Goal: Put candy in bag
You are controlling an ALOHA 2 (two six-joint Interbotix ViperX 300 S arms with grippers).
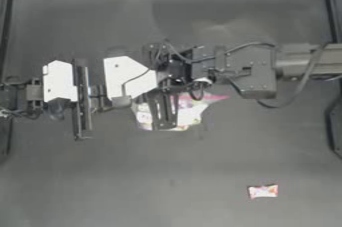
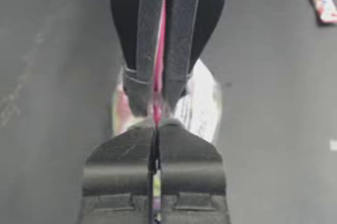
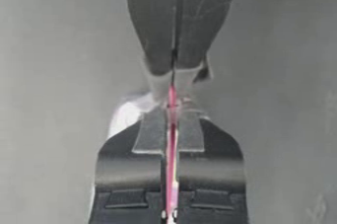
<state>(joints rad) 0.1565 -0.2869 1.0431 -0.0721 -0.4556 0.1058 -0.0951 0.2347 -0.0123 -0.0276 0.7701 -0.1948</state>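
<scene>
Both grippers — left (image 2: 156,119) and right (image 3: 172,107) — clamp the pink-red seal strip of the clear plastic bag (image 1: 187,113) mid-table, likely to open it, while the small white wrapped candy (image 1: 262,191) waits near the tabletop's bottom-right corner.

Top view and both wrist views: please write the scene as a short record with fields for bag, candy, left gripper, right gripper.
bag: mid-table, pink seal strip pinched from both sides
candy: lying alone on the table, apart from the bag, not gripped
left gripper: shut on the bag's seal strip
right gripper: shut on the same strip, facing the left one
</scene>
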